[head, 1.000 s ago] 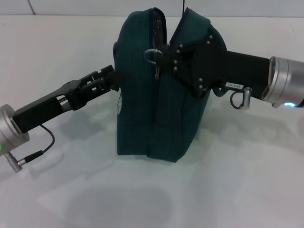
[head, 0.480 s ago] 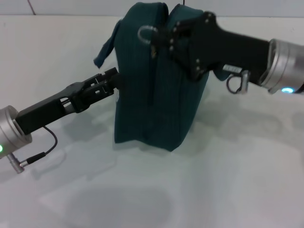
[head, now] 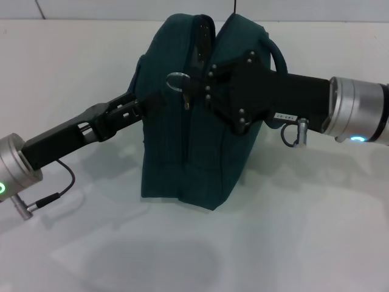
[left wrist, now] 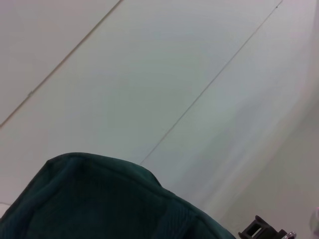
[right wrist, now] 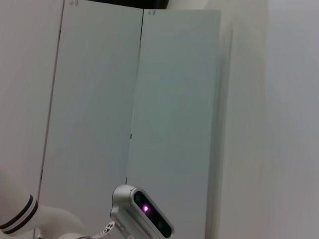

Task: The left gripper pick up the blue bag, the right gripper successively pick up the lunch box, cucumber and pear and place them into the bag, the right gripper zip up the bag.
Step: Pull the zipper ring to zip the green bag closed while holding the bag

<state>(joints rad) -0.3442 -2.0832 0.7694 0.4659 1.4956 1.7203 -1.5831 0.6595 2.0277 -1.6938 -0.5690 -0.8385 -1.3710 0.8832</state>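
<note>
Blue bag (head: 182, 146) upright on the white surface (head: 292, 237), zip line partly parted near the top. Ring zipper pull (head: 177, 81) at the tip of the right claw (head: 203, 91), apparently pinched there. Left claw (head: 149, 103) pressed to the bag's left side; grip impossible to tell.

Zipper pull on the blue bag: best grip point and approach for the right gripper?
Take the ring zipper pull by its metal ring, which stands proud of the blue bag beside the zipper line. Come in from the robot's right, where the right gripper already sits at it. The left gripper is against the bag's left side, so approach looks blocked there.
</note>
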